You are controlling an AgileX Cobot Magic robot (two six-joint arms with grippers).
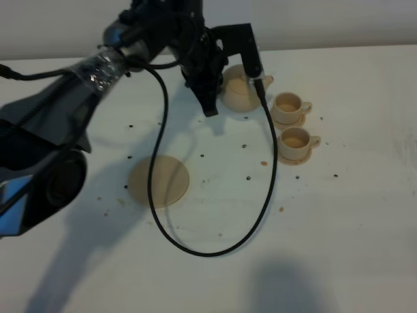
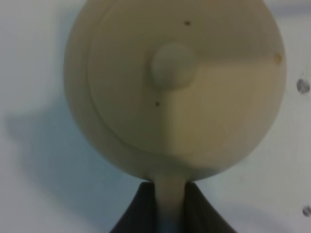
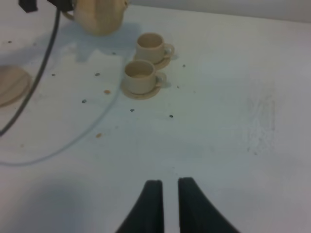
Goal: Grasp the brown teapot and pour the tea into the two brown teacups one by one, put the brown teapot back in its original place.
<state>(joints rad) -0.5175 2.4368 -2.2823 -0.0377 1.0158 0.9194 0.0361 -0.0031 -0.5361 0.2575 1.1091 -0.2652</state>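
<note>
My left arm (image 1: pixel 98 72) is reaching in from the tabletop's (image 1: pixel 365 215) left edge toward its far edge. There my left gripper (image 1: pixel 210 104) is meeting the brown teapot (image 1: pixel 240 94) on the side away from its spout. The spout is pointing at the farther teacup (image 1: pixel 288 105). The nearer teacup (image 1: pixel 296 139) is sitting just beside that one, each resting on its own small saucer (image 1: pixel 294 158). The wide saucer (image 1: pixel 159 180) is lying well apart toward the left edge, my black cable (image 1: pixel 215 253) crossing over it and looping toward the near edge.
</note>
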